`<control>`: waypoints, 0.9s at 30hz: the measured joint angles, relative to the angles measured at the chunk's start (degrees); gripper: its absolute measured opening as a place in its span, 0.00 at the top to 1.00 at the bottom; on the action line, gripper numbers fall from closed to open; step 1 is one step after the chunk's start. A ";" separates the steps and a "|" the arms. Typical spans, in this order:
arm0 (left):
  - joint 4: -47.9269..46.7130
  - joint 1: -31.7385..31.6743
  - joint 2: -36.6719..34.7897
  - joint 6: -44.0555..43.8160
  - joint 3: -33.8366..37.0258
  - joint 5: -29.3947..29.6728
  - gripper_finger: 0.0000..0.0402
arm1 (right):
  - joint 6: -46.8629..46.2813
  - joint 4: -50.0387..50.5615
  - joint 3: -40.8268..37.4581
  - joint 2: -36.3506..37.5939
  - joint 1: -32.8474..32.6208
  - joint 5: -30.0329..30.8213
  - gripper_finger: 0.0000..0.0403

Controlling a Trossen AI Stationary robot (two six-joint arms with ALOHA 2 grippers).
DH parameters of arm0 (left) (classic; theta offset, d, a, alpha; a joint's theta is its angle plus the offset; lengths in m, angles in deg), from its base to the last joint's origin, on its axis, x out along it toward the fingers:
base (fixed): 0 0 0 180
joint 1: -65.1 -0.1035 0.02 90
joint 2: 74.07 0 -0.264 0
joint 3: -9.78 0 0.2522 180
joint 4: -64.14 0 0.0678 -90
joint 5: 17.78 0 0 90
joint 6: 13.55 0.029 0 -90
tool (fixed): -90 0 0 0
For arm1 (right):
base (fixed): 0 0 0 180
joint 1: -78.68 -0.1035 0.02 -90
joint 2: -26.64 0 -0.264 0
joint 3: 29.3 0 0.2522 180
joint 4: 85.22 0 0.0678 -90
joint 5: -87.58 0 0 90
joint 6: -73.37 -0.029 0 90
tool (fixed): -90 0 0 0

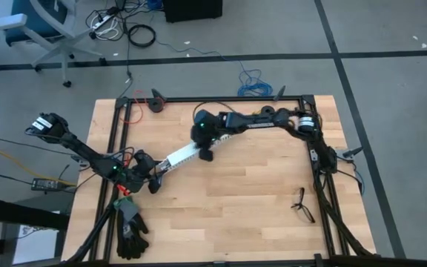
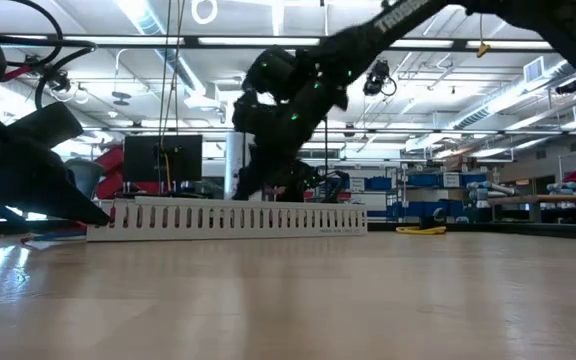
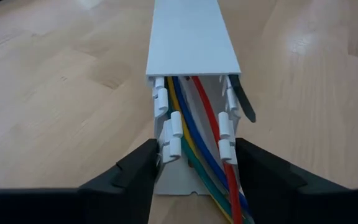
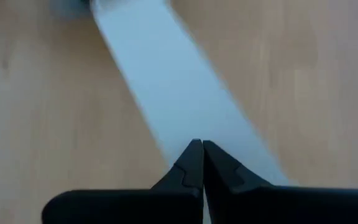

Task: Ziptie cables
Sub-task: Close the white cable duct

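Note:
A white slotted channel with its lid on lies slantwise on the wooden table. The cables, red, blue, yellow and green, run inside it and come out of its open end. A thin black strip, the ziptie, sticks out through the slots of one wall. My left gripper is at that open end, with one finger on either side of it. My right gripper is shut, its tips over the lid about midway along the channel. My left gripper holds the channel's open end between its two fingers, one against each slotted side wall. It comes slanting down along the channel, which lies flat on the table. My right gripper points its shut tips down at the lid; I cannot tell whether they touch it.
A small black forked object lies at the right near side. Dark gloves and a red thing lie at the near left. A black frame rail borders the table. A yellow coil shows far off in the low view.

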State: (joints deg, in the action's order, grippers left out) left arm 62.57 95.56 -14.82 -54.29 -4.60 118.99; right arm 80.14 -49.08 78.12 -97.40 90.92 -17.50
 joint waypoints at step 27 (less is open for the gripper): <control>1.09 -0.04 0.04 3.15 0.04 0.92 0.48 | 2.74 -8.22 -0.29 -2.33 -0.48 -0.45 1.00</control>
State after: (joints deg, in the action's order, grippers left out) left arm 63.66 95.52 -14.78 -51.14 -4.56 119.91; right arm 82.88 -57.30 77.84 -99.73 90.44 -17.95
